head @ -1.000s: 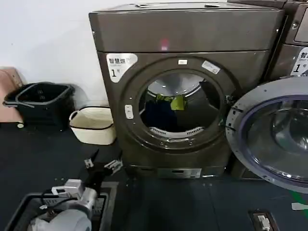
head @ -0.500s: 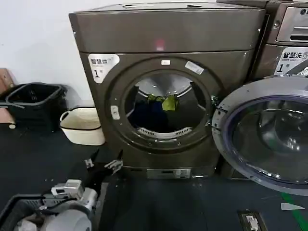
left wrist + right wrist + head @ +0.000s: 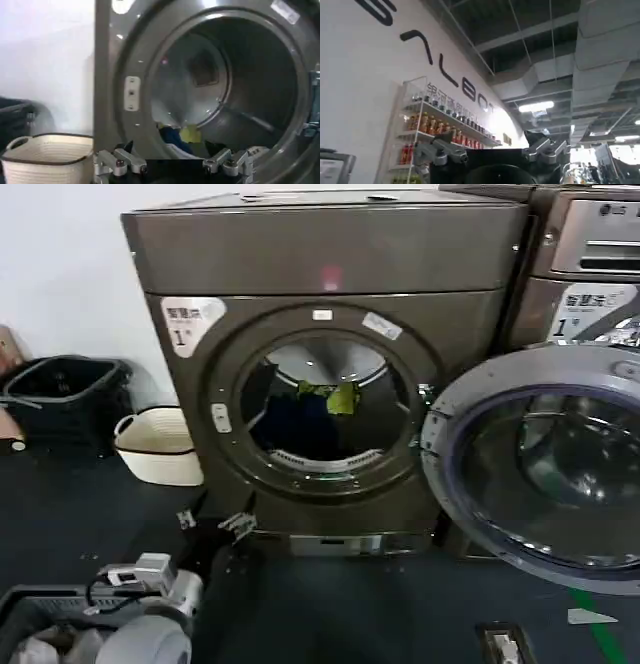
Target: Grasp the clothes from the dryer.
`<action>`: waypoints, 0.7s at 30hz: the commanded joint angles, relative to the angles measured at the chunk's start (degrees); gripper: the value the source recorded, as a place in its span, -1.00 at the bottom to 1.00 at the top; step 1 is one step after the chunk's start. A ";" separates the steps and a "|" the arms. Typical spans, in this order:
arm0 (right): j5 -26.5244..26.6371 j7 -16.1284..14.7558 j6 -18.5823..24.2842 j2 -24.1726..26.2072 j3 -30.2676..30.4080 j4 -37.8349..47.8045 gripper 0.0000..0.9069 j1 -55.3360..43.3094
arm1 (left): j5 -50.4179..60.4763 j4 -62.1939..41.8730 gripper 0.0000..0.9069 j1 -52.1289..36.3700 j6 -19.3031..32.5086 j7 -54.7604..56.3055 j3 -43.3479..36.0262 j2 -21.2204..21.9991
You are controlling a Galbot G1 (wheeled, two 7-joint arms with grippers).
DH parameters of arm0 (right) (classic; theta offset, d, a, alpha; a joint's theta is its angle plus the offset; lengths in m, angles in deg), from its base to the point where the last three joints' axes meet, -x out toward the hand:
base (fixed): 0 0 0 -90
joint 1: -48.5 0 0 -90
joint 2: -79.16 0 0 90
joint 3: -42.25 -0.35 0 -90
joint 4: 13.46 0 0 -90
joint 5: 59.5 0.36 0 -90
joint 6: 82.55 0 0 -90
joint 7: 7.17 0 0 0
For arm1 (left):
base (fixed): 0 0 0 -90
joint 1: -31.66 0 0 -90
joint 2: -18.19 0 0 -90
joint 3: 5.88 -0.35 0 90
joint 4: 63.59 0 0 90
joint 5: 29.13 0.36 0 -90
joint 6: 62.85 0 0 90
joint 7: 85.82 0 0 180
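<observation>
From the head view, the left claw hangs low in front of the dryer, below and just short of its round porthole, fingers spread and released, presumably lined up for a reach inward. The clothes lie up ahead of that claw inside the drum: a small yellow-green scrap draped over limp dark navy folds. The dryer's glass door, ringed in grey, is swung wide to the claw's far right, which leaves the opening free. A cream woven basket and a black crate stand on the floor off to the claw's left. From the left wrist view, the left claw's metal fingertips stand apart and empty, the brushed-steel drum yawning straight ahead, with the clothes just beyond them at the drum's bottom lip. From the right wrist view, the right claw points up toward ceiling ducts and shelves, parked away from the work; it seems released, though the angle is poor.
</observation>
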 commanded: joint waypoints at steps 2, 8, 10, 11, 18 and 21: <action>-0.01 0.00 -0.02 0.00 0.02 -0.03 1.00 -0.03 | -0.04 -0.06 1.00 0.00 -0.03 -0.03 0.03 -0.05; 0.05 -0.03 -0.02 -0.21 0.30 -0.35 1.00 -0.12 | -0.17 0.17 1.00 0.35 -0.05 -0.01 -0.01 -0.18; 0.05 -0.06 -0.01 -0.12 0.27 -0.30 1.00 -0.06 | -0.21 0.23 1.00 0.46 -0.05 -0.02 0.05 -0.31; 0.05 -0.07 -0.02 -0.10 0.29 -0.30 1.00 -0.04 | -0.26 0.25 1.00 0.48 -0.06 -0.02 0.04 -0.35; 0.21 -0.15 -0.03 -0.16 0.14 -0.25 1.00 0.13 | -0.22 0.44 1.00 0.82 -0.11 0.01 -0.10 -0.32; 0.25 -0.14 -0.02 -0.28 0.23 -0.41 1.00 0.17 | -0.20 0.56 1.00 0.94 -0.09 0.01 -0.20 -0.31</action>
